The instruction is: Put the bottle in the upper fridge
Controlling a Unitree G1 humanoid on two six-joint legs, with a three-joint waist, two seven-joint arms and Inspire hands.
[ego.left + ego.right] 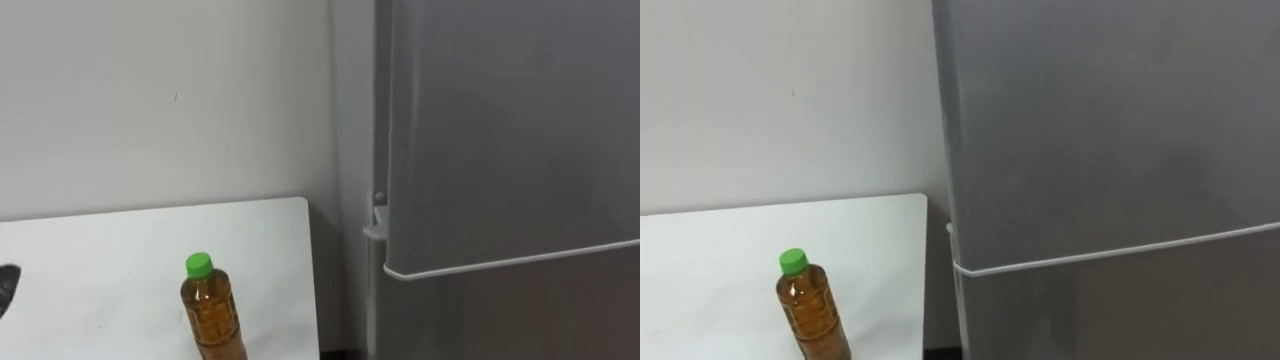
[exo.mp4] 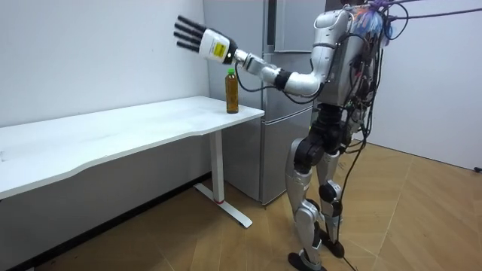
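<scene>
A bottle [image 1: 212, 315] of amber liquid with a green cap stands upright on the white table [image 1: 110, 250], near the end next to the fridge. In the room view my left arm reaches out over the table. My left hand [image 2: 202, 41] is open with its fingers spread, raised above the bottle [image 2: 232, 92] and a little to the room view's left, not touching it. The grey fridge's upper door [image 1: 510, 130] is slightly ajar to the right of the table. A light seam [image 1: 500, 262] divides it from the lower door.
I stand on the wood floor in front of the fridge [image 2: 282, 30], with the table's end at my left. A bare white wall [image 1: 160, 100] runs behind the table. A narrow gap separates the table edge from the fridge side.
</scene>
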